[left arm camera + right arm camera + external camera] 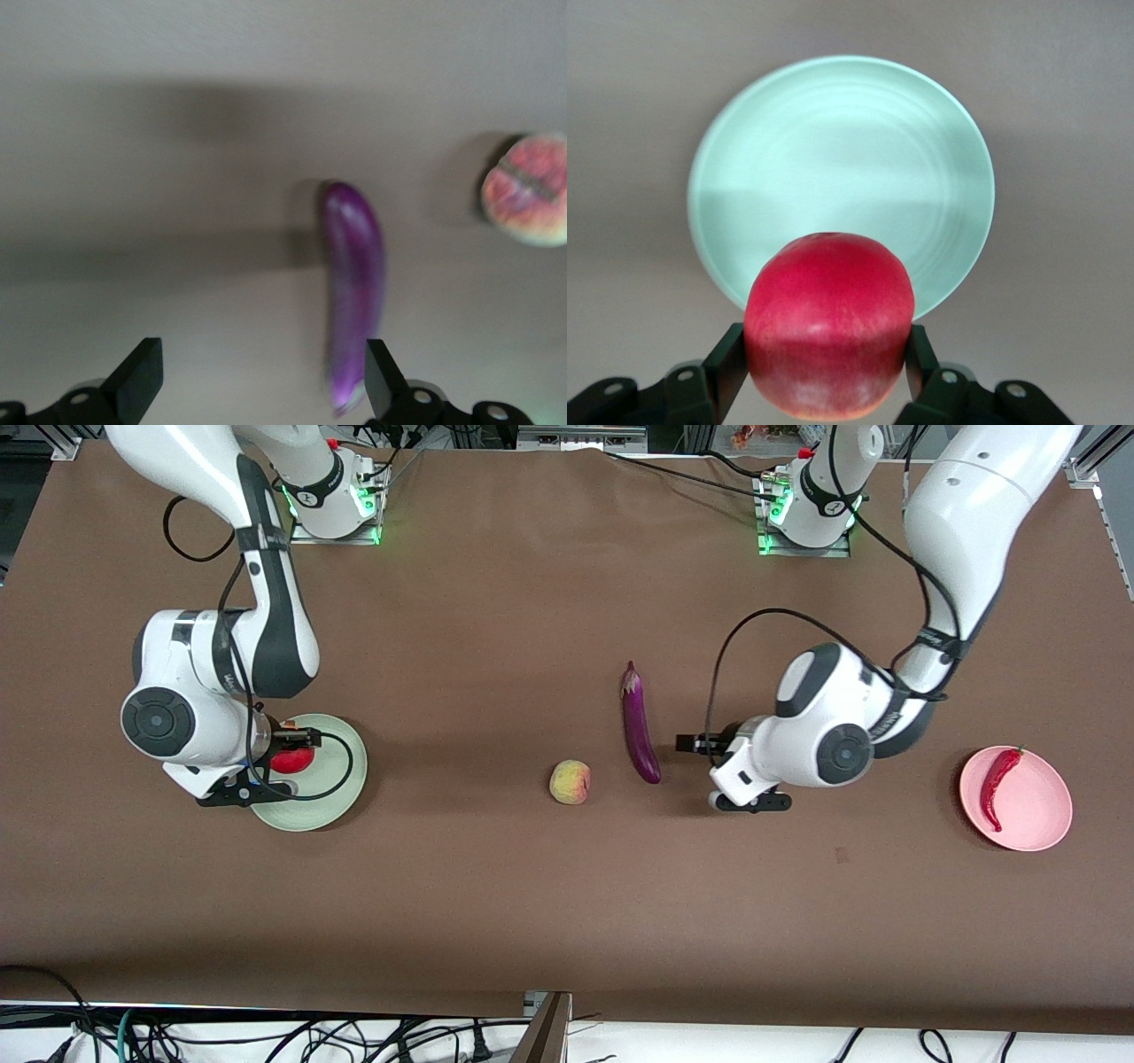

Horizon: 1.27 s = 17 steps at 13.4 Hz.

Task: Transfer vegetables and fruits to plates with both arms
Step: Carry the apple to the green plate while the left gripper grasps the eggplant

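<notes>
Your right claw (pixel 826 372) grips the round red fruit (pixel 829 323) between its two fingers and hangs over the pale green plate (pixel 341 784), which sits at the left of the front frame, about mid-height; in the right wrist view the fruit fills the lower centre with the plate's round face above it. Your left claw (pixel 262 381) stands wide with nothing between its fingers, and in the front frame it sits right of centre, well above the brown bench (pixel 496 886) just beside the thick end of the purple eggplant (pixel 640 726). You can see in the left wrist view that the eggplant's cap end lies near one finger (pixel 383 382), partly inside the gap, but not gripped. The eggplant lies lengthwise in the centre of the front frame, its cap toward the top. The yellowish peach (pixel 570 781) rests on the bench just lower left of it, apart from it. At the far right of the frame the red chili pepper (pixel 996 786) lies on the pale pink plate (pixel 1045 810).
</notes>
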Each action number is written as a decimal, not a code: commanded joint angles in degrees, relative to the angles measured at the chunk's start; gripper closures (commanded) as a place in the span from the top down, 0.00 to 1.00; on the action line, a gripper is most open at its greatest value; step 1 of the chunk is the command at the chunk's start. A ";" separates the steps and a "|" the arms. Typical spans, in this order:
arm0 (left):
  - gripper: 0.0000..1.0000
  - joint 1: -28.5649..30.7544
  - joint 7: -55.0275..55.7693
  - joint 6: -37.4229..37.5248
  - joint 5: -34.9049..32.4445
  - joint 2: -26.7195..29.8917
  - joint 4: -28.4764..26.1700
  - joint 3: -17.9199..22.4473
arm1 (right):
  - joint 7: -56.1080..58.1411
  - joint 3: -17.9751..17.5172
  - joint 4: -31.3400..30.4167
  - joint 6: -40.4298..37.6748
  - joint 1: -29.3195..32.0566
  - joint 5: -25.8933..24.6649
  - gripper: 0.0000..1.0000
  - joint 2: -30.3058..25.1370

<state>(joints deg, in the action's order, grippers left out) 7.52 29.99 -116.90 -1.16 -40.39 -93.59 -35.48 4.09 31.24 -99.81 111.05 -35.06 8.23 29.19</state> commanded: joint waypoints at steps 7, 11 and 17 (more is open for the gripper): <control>1.00 -6.46 13.07 -24.76 -7.90 0.14 -14.16 1.12 | 4.34 -0.04 -5.31 7.60 2.01 8.56 0.41 3.58; 0.65 -6.82 14.13 -30.49 -7.90 -0.22 -16.80 1.30 | 8.37 -0.48 -5.75 9.54 4.03 12.23 0.68 5.34; 0.00 -5.94 16.95 -29.10 -7.90 0.66 -17.07 1.30 | 5.50 -0.48 -3.91 6.30 3.33 12.60 0.98 3.77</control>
<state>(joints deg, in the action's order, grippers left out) 1.15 45.54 -146.39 -7.89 -41.12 -110.08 -34.52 10.94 31.06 -104.12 119.32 -31.62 19.68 34.83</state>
